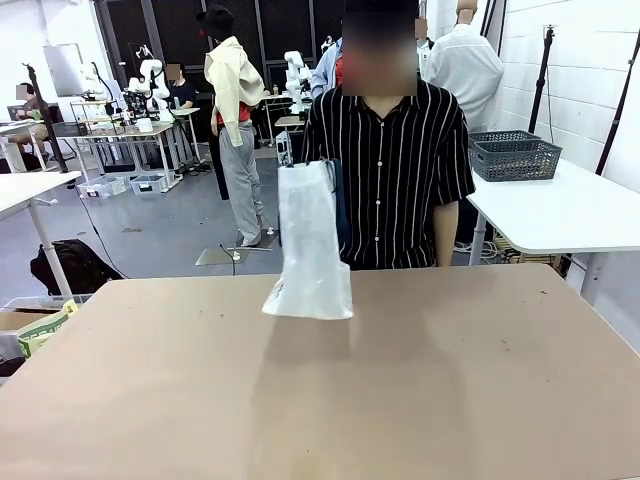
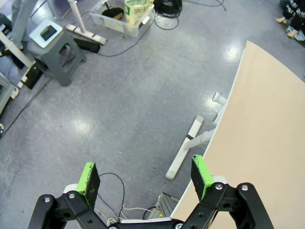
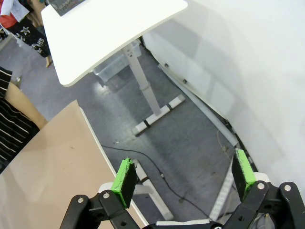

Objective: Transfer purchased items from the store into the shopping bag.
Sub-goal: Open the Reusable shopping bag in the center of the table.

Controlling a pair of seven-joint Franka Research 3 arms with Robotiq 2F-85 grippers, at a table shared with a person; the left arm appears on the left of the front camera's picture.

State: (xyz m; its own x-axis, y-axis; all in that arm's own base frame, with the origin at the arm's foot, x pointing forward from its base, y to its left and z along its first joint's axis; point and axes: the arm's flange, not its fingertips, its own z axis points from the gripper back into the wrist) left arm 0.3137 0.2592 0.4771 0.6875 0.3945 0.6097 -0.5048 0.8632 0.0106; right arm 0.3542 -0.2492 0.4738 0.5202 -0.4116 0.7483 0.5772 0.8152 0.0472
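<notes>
Front view, bag [image 1: 310, 240] mid-table (left gripper [image 2: 143, 168] off-table)

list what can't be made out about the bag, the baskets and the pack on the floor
- Front view: what is inside the shopping bag; its whitish wall hides it.
- Front view: how the person holds it; that hand is behind the bag.
- Front view: what the grey baskets hold; far off, behind lattice sides.
- Left wrist view: the print on the yellowish pack; too small, cut off by the top edge.
</notes>
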